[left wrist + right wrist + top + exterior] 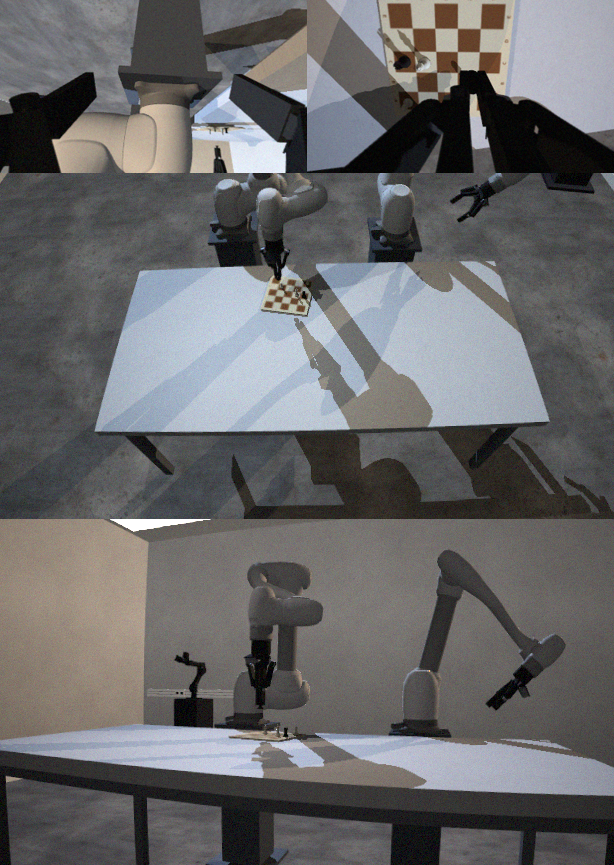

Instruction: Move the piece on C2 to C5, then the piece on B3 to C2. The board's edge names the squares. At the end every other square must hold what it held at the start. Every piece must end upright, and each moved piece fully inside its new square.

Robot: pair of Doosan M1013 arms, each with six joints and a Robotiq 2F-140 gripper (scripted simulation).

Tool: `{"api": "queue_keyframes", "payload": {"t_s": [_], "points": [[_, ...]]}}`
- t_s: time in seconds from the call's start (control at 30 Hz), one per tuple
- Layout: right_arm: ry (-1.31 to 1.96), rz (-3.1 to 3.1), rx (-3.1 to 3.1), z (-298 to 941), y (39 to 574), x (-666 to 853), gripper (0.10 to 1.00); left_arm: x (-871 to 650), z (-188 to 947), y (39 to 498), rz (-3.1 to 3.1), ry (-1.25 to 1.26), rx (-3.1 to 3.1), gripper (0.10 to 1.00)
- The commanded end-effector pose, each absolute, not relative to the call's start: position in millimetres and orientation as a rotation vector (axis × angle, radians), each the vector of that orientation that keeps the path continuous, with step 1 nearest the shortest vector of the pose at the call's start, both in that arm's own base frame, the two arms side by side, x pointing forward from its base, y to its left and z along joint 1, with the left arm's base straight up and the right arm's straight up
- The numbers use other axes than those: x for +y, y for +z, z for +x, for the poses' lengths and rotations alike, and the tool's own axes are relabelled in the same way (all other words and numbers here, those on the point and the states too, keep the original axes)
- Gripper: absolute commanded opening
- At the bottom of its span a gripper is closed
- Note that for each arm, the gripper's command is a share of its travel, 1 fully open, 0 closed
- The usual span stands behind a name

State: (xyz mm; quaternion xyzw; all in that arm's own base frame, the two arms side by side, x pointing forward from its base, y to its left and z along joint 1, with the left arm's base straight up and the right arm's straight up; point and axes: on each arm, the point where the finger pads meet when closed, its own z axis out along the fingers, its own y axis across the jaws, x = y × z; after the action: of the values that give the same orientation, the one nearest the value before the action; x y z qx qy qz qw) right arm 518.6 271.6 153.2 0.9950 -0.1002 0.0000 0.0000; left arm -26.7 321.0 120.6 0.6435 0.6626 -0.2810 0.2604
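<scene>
The small board (276,306) (240,736) (447,40) lies at the table's back edge. A black piece (285,732) (402,62) stands upright on C5. A white piece (297,293) (423,64) stands beside it on C4. A shaded piece (307,284) (407,103) stands on A5. Another light piece (281,286) stands around B2; fingers hide it in the right wrist view. C2 and B3 look bare. My right gripper (278,275) (260,703) (471,82) is above the board, apparently shut on a dark piece, mostly hidden. My left gripper (456,210) (491,705) (163,86) is open, away from the table.
The white table (200,373) carries long arm shadows. The left arm's base (395,240) stands behind the table, to the right of the board in the top view. A small dark arm on a pedestal (193,711) stands in the background of the exterior view.
</scene>
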Motion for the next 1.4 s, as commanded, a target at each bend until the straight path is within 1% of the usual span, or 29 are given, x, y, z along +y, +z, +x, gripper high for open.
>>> {"api": "queue_keyframes", "payload": {"t_s": [0.0, 0.43, 1.1, 1.37], "points": [[0.001, 3.127, -0.315, 519, 154, 272, 0.099, 321, -27, 121, 1.744, -0.761, 1.795, 1.000], [0.002, 3.127, -0.315, 519, 146, 272, 0.099, 321, -27, 121, 1.744, -0.761, 1.795, 1.000], [0.002, 3.127, -0.315, 519, 70, 272, 0.099, 321, -27, 121, 1.744, -0.761, 1.795, 1.000], [0.002, 3.127, -0.315, 519, 58, 272, 0.099, 321, -27, 121, 1.744, -0.761, 1.795, 1.000]]}}
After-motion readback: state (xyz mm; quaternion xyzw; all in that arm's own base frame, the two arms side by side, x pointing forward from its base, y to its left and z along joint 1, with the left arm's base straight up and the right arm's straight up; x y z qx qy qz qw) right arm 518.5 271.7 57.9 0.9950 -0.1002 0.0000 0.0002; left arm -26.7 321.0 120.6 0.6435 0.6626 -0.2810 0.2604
